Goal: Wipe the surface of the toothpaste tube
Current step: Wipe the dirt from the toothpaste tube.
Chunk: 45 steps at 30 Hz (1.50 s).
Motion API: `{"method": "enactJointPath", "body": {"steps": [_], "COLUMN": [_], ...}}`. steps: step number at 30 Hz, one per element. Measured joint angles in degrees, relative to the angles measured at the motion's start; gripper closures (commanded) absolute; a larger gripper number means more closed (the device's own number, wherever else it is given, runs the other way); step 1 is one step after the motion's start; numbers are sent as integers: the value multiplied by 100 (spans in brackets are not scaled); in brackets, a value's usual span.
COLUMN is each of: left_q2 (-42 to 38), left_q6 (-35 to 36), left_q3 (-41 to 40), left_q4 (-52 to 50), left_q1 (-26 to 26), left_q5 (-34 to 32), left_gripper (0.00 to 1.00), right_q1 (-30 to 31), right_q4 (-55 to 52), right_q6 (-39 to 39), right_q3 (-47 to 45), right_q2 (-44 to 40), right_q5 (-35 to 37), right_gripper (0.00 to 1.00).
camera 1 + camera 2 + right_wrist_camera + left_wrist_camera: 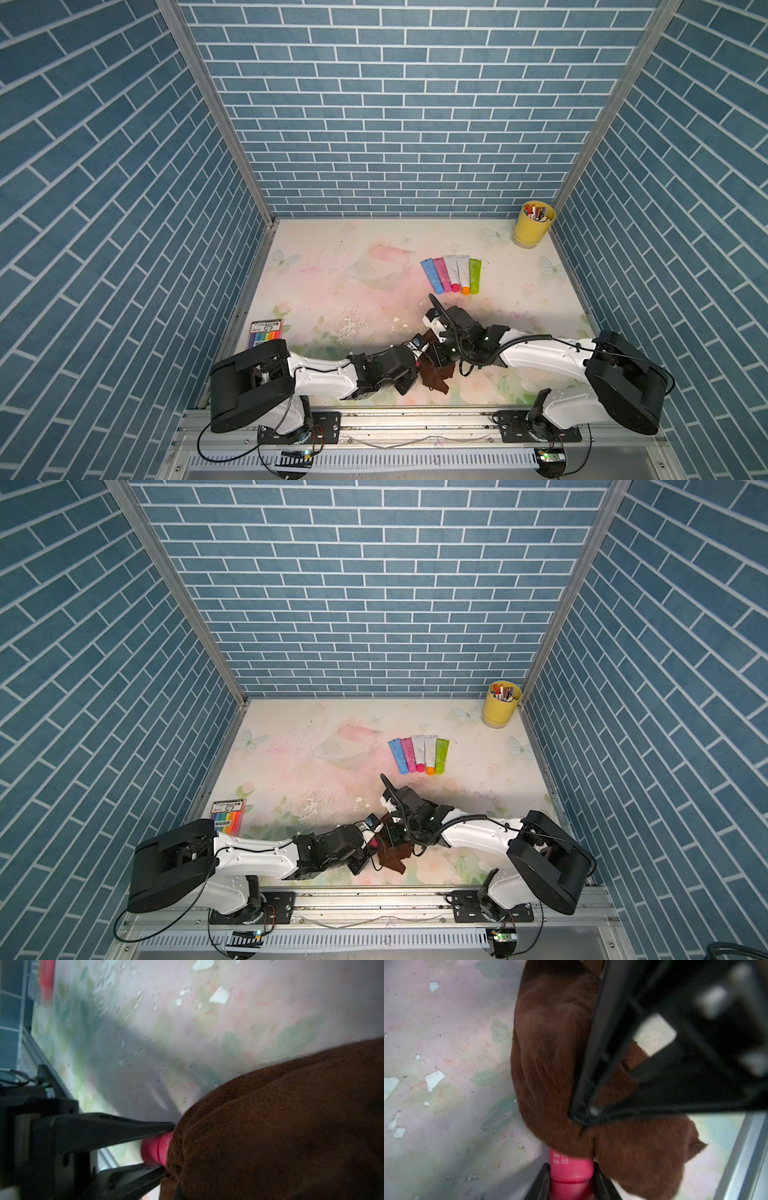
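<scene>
The left gripper (571,1165) is pinching the pink toothpaste tube (155,1150). The right gripper (580,1119) is clamping the brown cloth (550,1053) over it.

The table (332,291) has a pale floral print, scuffed and chipped in patches (353,328). A row of five tubes (451,274) lies flat, side by side. A yellow cup of pens (532,226) stands beyond the row to its right, and a marker pack (266,334) lies well apart to its near left.

blue brick walls (395,104); floral tbl (324,286), paint chipped
</scene>
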Motion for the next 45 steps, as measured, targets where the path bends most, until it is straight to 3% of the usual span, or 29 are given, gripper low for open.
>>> {"method": "enactJointPath", "body": {"steps": [8, 14, 20, 25, 32, 36, 40, 45], "left_q2": [0, 22, 22, 22, 33, 66, 76, 72], "left_q6": [0, 0, 2, 2, 2, 2, 0, -28], "left_q3": [0, 0, 0, 0, 0, 33, 37, 37], "left_q4": [0, 61, 70, 61, 59, 59, 63, 63], "left_q1": [0, 11, 11, 11, 11, 11, 13, 22], "left_q5": [0, -37, -35, -35, -37, -35, -39, -127], "left_gripper": [100, 100, 100, 100, 100, 100, 100, 100], "right_q1": [-205, -944, -1427, -1204, -291, -262, -667, -1700], "right_q4": [-50, -337, -693, -654, -601, -675, -785, -1003], "right_q6": [9, -4, -59, -70, -87, -142, -210, -258], "right_q3": [66, 76, 50, 42, 83, 116, 144, 114], "right_q2": [234, 232, 83, 52, 48, 107, 219, 267], "right_q5": [-160, -254, 160, 155, -105, -173, -291, -157], "right_gripper": [100, 100, 100, 100, 100, 100, 100, 100]}}
